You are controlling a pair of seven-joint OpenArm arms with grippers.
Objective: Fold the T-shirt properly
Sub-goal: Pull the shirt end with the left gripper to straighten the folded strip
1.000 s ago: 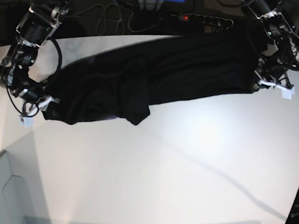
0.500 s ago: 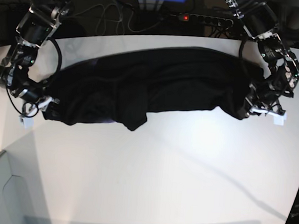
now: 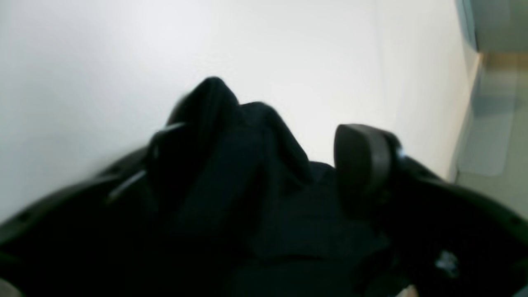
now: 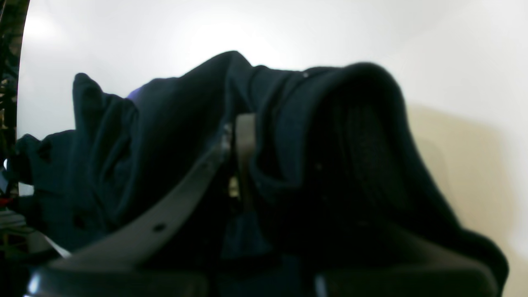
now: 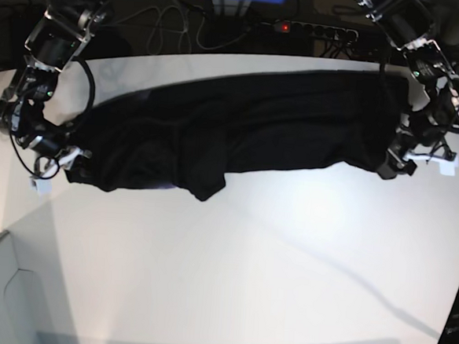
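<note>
The T-shirt lies bunched in a long band along the tabletop's far edge. Right claw pinches its end (cloth wraps the jaws); left claw stands wide, cloth loose between. Step: lengthwise fold laid; next, regrasp and fold across.

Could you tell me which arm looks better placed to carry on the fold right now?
Probably the right: its fingers are closed on the T-shirt edge, while the left gripper stands open with cloth lying loose between its fingers.
</note>
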